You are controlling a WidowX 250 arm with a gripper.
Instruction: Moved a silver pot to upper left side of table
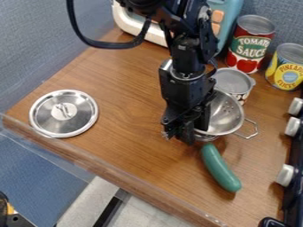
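Silver pot point(228, 116) is seen in the camera view right of centre on the table point(127, 144), its left part hidden by the gripper point(186, 135). Gripper is placed at the pot's left rim, pointed down; whether the rim is gripped cannot be told, since the contact is blocked by the gripper's own body. Main risk is judged to be a missed or shallow pinch: the rim is thin and curved, so if it is caught off-centre, the pot could be tipped, swung or dropped when lifted. Metal cup point(232, 81) sits right behind the rim, touching or nearly so, and could be knocked by a sideways pull. Wire handle point(252, 129) sticks out to the right and could be snagged on the green cucumber point(220, 167), just in front, if the pot is turned. On the way to the upper left, the lid point(63, 113) could be clipped if too wide an arc is taken, and the white and blue appliance point(155, 34) could be bumped if the pot is set too far back. Pot looks like a small colander: shiny metal, rounded bowl, small holes in the inner wall, light glare inside, low base partly visible under the gripper. Bowl seems a bit tilted; whether the base is seated flat cannot be told.
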